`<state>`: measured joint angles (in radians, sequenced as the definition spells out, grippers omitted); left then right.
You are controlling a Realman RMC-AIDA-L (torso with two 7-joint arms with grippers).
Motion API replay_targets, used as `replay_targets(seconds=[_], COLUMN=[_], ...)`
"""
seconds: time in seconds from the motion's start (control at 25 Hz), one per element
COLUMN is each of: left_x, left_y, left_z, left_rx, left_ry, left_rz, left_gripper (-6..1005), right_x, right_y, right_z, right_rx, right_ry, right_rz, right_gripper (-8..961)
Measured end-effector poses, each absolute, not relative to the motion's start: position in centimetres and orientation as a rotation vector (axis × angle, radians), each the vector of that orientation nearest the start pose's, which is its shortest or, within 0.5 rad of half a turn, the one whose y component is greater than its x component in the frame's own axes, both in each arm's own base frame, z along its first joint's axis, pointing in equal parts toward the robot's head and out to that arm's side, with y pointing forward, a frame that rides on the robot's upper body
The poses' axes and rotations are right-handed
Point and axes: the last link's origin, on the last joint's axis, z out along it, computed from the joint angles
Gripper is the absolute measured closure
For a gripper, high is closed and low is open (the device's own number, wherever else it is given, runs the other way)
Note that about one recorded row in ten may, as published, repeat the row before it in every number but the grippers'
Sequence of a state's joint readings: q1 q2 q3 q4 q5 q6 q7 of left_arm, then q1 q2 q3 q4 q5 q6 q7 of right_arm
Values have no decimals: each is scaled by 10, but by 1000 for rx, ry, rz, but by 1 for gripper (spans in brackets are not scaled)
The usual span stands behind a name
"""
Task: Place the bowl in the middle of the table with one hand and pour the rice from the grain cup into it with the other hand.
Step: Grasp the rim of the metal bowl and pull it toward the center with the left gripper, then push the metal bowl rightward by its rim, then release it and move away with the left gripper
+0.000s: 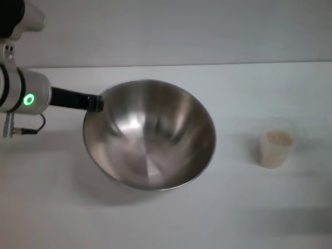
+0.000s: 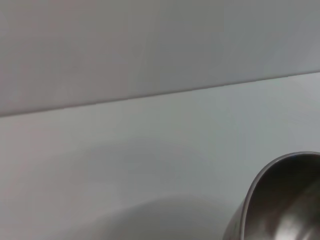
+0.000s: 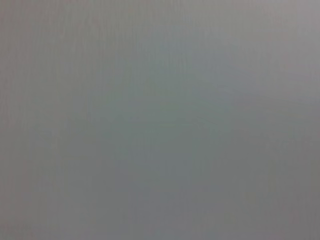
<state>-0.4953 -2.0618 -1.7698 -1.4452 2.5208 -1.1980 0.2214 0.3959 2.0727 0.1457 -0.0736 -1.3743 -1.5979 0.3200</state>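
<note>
From my head cam, the left gripper (image 1: 95, 102) comes in from the left side and its dark fingers are clamped onto the left rim of the big round stainless-steel mixing bowl (image 1: 149, 135). The bowl looks tipped, its opening leaning toward me, and there's a soft shadow under it on the plain white tabletop (image 1: 249, 207), so I can't say for sure if its base is touching down. It's sitting roughly mid-table, a bit left of centre. The inside is bare shiny metal.

Well off to the right is the small clear plastic measuring cup (image 1: 276, 148), upright on the table, holding a pale mass of off-white rice grains (image 1: 278, 138). It's well apart from the bowl.

My left wrist cam only catches a curved slice of the bowl's rim (image 2: 280, 200) over the white table. The right wrist cam gives me plain grey, and the right gripper isn't in any view, so I can't tell whether that claw is released or clenched.
</note>
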Motion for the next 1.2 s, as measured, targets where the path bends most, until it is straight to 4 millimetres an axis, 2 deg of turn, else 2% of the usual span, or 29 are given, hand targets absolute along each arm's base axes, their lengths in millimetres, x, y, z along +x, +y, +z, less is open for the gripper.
replay_targets(seconds=[0.16, 0.2, 0.36, 0.84, 1.2], left_x=[-163, -153, -148, -148, -141], left_y=[391, 395, 399, 405, 406], left_z=[29, 25, 17, -12, -21], left_rx=[-2218, -2249, -2279, -2333, -2350], left_ry=[-1178, -1164, -1165, -1197, -1182], left_rz=[-71, -78, -79, -91, -102], left_gripper=[958, 958, 958, 958, 958], right_x=[349, 349, 349, 349, 349], right_y=[290, 290, 289, 289, 290], right_z=[75, 75, 75, 75, 75], right_rx=[-1263, -1263, -1261, -1261, -1264], right_ry=[319, 319, 320, 320, 317], right_rz=[882, 881, 880, 878, 876], right_gripper=[340, 341, 341, 341, 341])
